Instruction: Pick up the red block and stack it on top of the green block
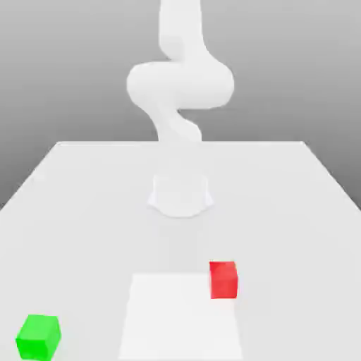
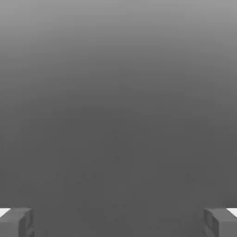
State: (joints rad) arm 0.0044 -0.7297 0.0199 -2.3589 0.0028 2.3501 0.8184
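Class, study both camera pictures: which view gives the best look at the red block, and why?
The exterior view. There the red block sits in full on the white table, toward the exterior view's right, well apart from the green block. The hand view offers nothing of it: just the open gripper fingertips against plain grey.

A plain white table [image 1: 77, 204] carries everything. The red block [image 1: 223, 279] sits on it near the front, toward the exterior view's right. The green block [image 1: 38, 337] rests at the near corner on the exterior view's left, well apart from the red one. The arm's round base [image 1: 181, 194] stands farther back, around the middle.
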